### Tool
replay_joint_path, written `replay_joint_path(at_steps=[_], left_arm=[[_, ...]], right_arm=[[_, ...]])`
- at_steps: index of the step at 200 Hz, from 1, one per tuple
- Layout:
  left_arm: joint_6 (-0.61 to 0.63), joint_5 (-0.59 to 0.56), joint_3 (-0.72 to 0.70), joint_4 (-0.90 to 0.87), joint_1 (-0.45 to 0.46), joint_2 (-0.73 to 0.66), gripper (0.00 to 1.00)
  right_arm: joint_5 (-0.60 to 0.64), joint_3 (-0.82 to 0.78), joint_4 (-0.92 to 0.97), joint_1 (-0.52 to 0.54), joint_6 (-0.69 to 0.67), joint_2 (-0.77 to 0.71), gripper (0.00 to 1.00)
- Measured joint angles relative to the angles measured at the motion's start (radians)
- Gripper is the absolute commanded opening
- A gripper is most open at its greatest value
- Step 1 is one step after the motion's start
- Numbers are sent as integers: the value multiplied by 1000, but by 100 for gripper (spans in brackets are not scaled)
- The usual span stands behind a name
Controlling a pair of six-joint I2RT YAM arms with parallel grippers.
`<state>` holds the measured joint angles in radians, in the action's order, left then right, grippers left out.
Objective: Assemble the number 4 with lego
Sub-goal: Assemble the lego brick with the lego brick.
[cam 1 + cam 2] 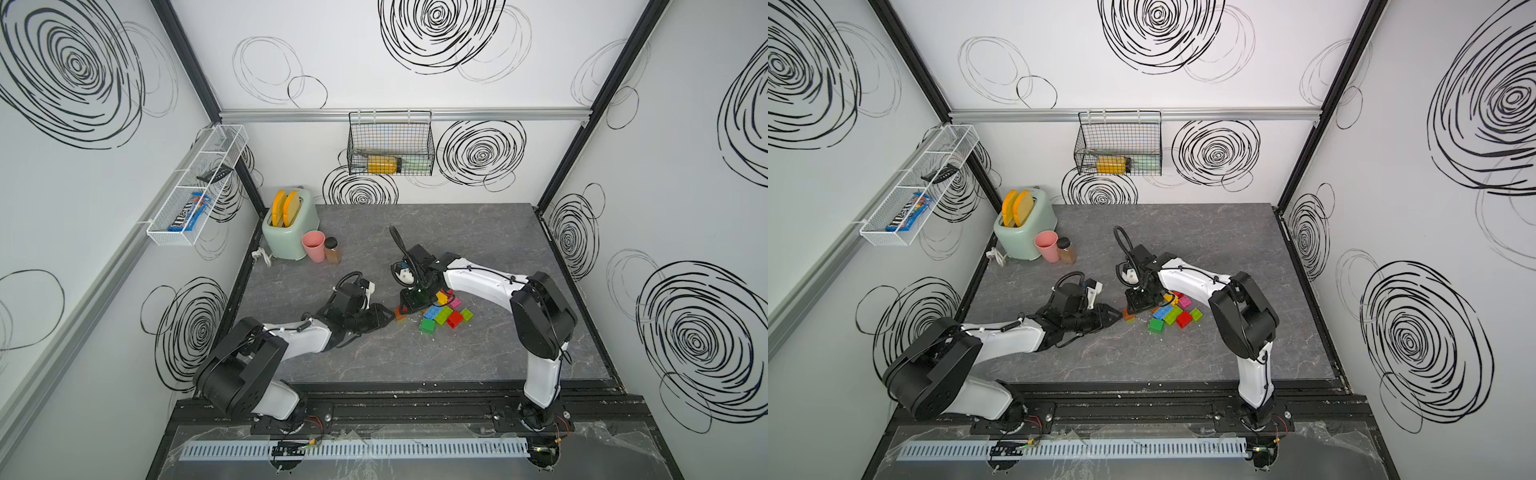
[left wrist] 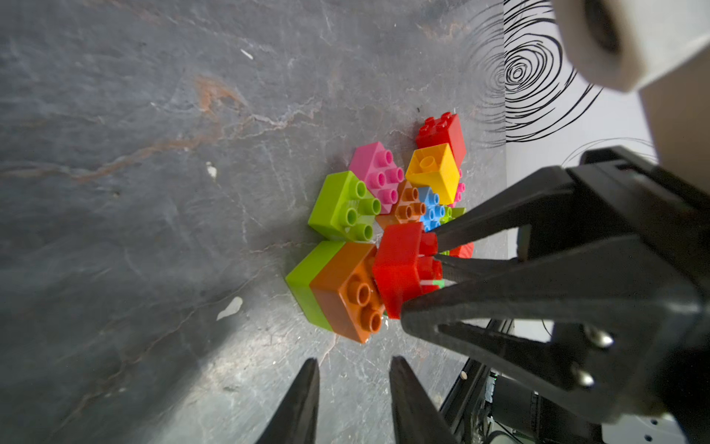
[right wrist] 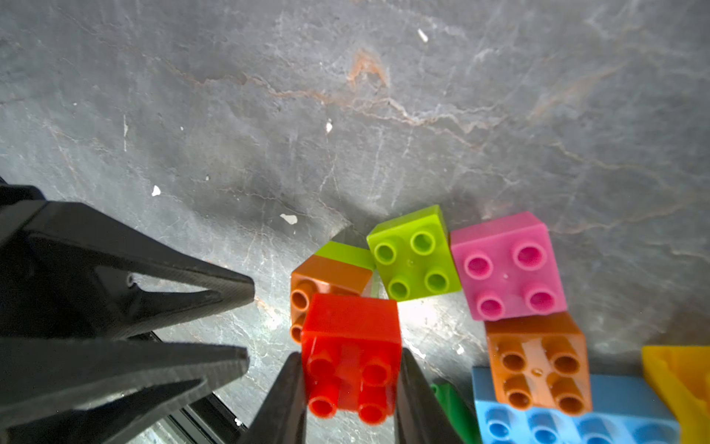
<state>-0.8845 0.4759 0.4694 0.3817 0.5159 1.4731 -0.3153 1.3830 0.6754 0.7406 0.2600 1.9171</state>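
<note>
One red brick (image 3: 351, 323) sits clamped in the right tool (image 3: 351, 357), just beside the orange brick (image 3: 326, 275); the left tool (image 2: 354, 365) stands partly open and empty near that brick.

Lego bricks (image 1: 446, 313) lie clustered, one red brick (image 3: 351, 346) tilted beside an orange-on-lime stack (image 2: 338, 288).

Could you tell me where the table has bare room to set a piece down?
Free: the far right of the table, between back wall and right arm; also the near strip in front of the lego. Crowded: the far-left corner with toaster, cup and jar, and around the lego.
</note>
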Motion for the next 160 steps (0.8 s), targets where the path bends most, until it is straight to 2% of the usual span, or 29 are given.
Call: replay_joint_path(at_steps=[56,128,160], left_arm=[[0,3,0,29,0,38,32],[10,-3,-2,40,-2,53,30],[29,-23,-13,37,-16,53,30]], right_arm=[[43,16,11,26,27,8,0],[251,160,150,127,77,89,0],[302,208,211,148,99,125,0]])
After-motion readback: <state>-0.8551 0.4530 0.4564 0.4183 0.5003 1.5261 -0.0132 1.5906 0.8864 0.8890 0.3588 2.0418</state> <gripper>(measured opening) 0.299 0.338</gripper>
